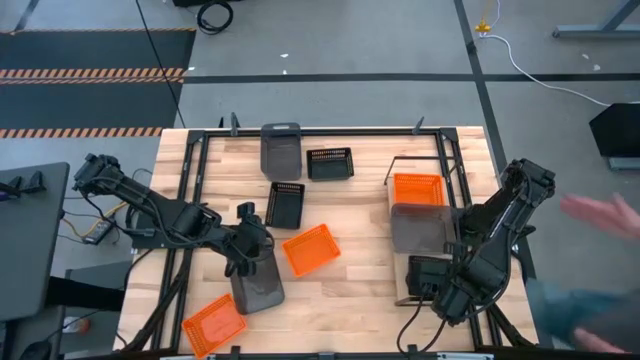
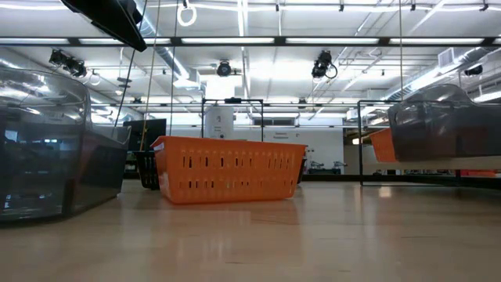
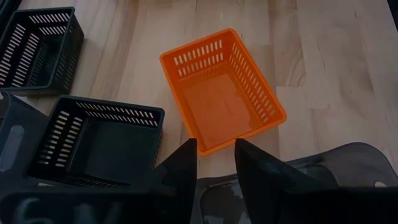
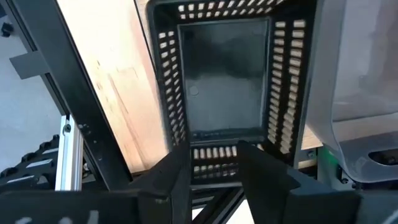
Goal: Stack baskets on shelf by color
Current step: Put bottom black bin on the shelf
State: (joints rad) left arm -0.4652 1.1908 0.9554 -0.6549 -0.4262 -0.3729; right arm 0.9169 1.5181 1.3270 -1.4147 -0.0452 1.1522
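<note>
The right pincer [image 4: 214, 155] is being held with its fingers spread, side by side along the short end wall of a black slatted rectangular plastic basket [image 4: 224, 93]. This basket is lying at the near end of the light wooden shelf with a thin dark metal frame [image 1: 402, 285], at the right of the butcher-block tabletop [image 1: 350, 310]. Farther along the same shelf, a solid dark grey plastic basket [image 1: 420, 228] and a bright orange perforated plastic basket [image 1: 418, 188] are sitting in line, touching each other.

The left pincer [image 3: 214, 165] is being held over the rim of a second solid dark grey basket [image 1: 258, 285] near the tabletop's front; whether it is pinching that rim cannot be told. Just beyond it, a second orange basket [image 3: 221, 90] and a second black slatted basket [image 3: 93, 140] are lying side by side. A third black slatted basket [image 1: 329, 163] and a third dark grey basket [image 1: 281, 150] are resting near the far edge, and a third orange basket [image 1: 214, 325] is lying at the front left. A person's blurred hand [image 1: 600, 215] is being seen beyond the right edge.
</note>
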